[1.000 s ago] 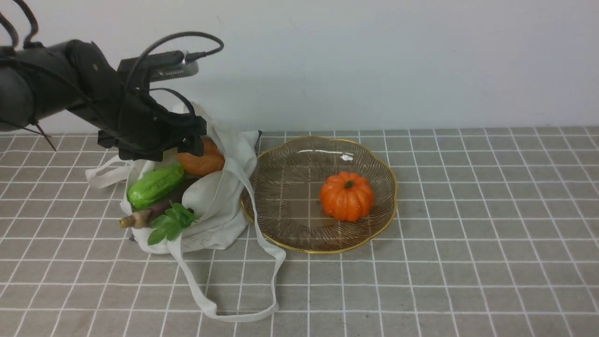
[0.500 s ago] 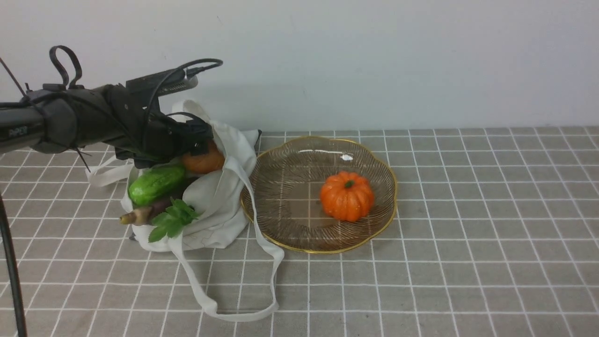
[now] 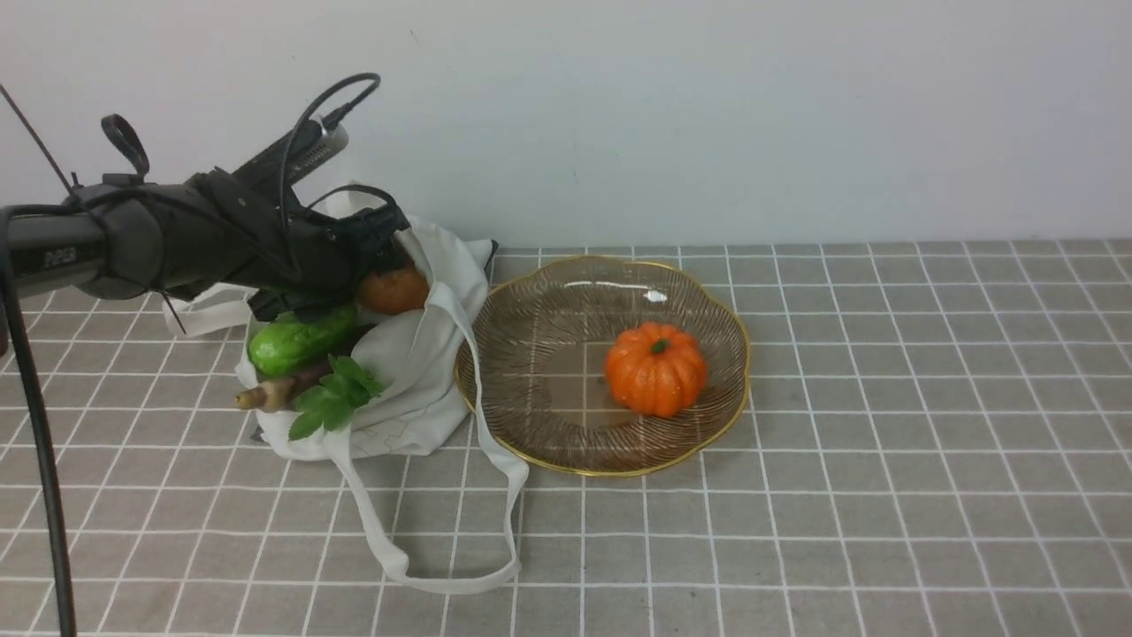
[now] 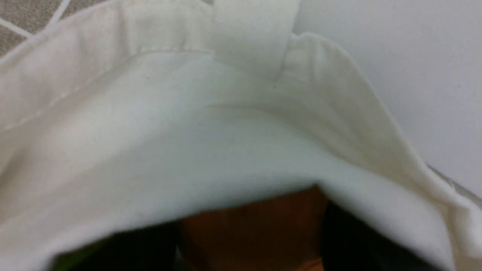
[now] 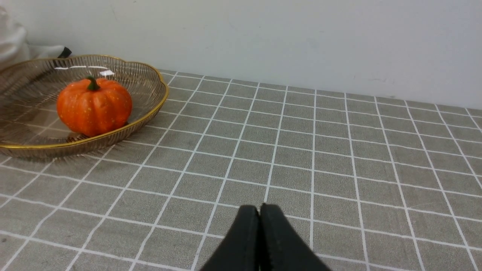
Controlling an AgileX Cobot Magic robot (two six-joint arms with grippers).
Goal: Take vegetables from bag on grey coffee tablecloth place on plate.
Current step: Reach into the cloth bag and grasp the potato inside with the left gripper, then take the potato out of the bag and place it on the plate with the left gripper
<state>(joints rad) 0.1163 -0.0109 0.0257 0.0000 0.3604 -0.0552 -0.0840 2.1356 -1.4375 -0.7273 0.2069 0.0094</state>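
1. Change: over the last second, the left gripper point(image 4: 251, 241) comes lower into the mouth of the cloth bag point(image 3: 416, 389) and its wrist tilts over.
2. Left jaws: 1 dark finger stands on each side of the brown potato point(image 3: 394, 292). Cannot tell whether both press on it; bag cloth and blur hide the contact.
3. Change: the bag shifts slightly away from the robot; the green gourd point(image 3: 299, 342), purple-brown root point(image 3: 270, 394) and leafy sprig point(image 3: 336, 395) move with it. Judgement: the arm is dragging the cloth, so a lift now could snag the rim or spill these 3.
4. Location: all 4 of these vegetables are at the bag, the root's tip and the sprig poking out at its mouth.
5. No change: the plate point(image 3: 553, 407) holds 1 orange pumpkin point(image 3: 656, 370). Judgement: early stage, 1 placed, 4 to go.
6. Right gripper point(image 5: 260, 218): fingertips together, nothing between them, above the tablecloth point(image 5: 226, 158).
7. Next, as judged: secure the potato, raise it clear of the cloth, then carry it right to the plate's free side.
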